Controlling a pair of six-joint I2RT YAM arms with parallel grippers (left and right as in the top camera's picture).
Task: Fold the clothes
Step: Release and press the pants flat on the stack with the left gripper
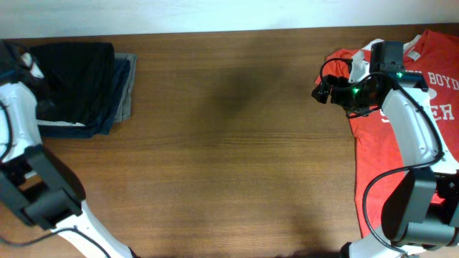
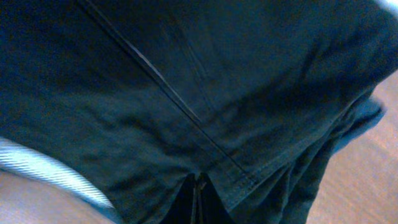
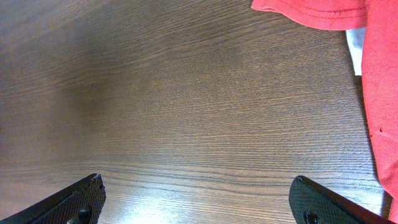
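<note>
The black shorts point(image 1: 75, 72) lie folded on top of a stack at the table's far left. In the left wrist view the shorts point(image 2: 205, 81) fill the frame, with a whitish strip point(image 2: 43, 165) at the lower left. My left gripper point(image 2: 198, 193) is at the stack's left side point(image 1: 30, 68). Its fingers are pressed together at a stitched hem of the shorts. My right gripper point(image 3: 198, 180) is wide open and empty above bare wood, just left of the red T-shirt; it also shows in the overhead view point(image 1: 323, 89).
Navy and grey folded garments point(image 1: 123, 86) lie under the shorts. A red T-shirt with white lettering point(image 1: 380, 150) lies spread at the far right, and its edge shows in the right wrist view point(image 3: 379, 68). The wooden table point(image 1: 229, 143) ends near the back edge.
</note>
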